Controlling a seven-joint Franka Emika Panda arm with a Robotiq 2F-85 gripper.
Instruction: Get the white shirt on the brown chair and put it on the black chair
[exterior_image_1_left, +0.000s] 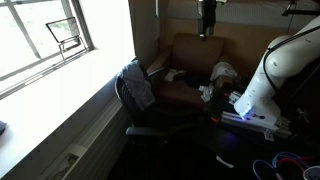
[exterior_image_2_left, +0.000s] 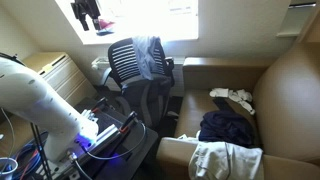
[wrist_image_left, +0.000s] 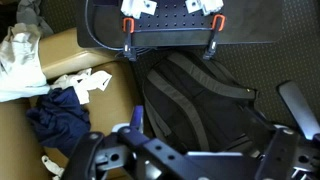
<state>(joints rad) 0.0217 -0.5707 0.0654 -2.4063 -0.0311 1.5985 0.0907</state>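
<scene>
A black chair was all the gripper (wrist_image_left: 196, 127) had under it. Its jaws were spread wide and holding nothing, so closing there would probably've just shut on air above the black chair. Further out, the dark blue clothes (wrist_image_left: 55, 120) lay just beside the white shirt (wrist_image_left: 85, 85) on the brown chair (wrist_image_left: 65, 48), so a sloppy grab could scoop both tbh. The shirt sat around 10 o'clock from the jaws in the wrist view, well apart from them.

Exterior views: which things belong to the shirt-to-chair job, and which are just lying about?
Job: white shirt, brown chair, black chair, gripper.
Lying about: dark blue clothes, grey garment on the black chair's back, small white item on the brown seat.
</scene>
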